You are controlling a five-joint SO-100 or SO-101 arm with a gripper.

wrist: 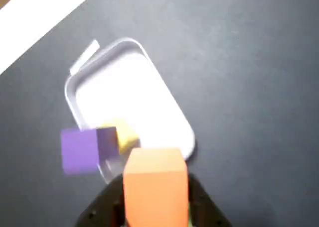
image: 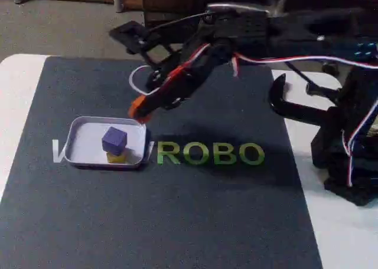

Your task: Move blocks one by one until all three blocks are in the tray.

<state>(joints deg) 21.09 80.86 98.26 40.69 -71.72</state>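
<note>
Above the tray's near edge, my gripper [wrist: 155, 207] is clamped on the orange block [wrist: 155, 184]. Tray [image: 82, 133] sits on the dark mat [image: 177, 222], long axis along the green lettering in the fixed view. Purple block [image: 114, 139] rides atop the yellow block [image: 116, 157] inside. I judge: carry further over the bare white floor, lower, release clear of that stack.

Hobby desk: "ROBO" mat [image: 165, 210], carpeted floor [image: 53, 27].
</note>
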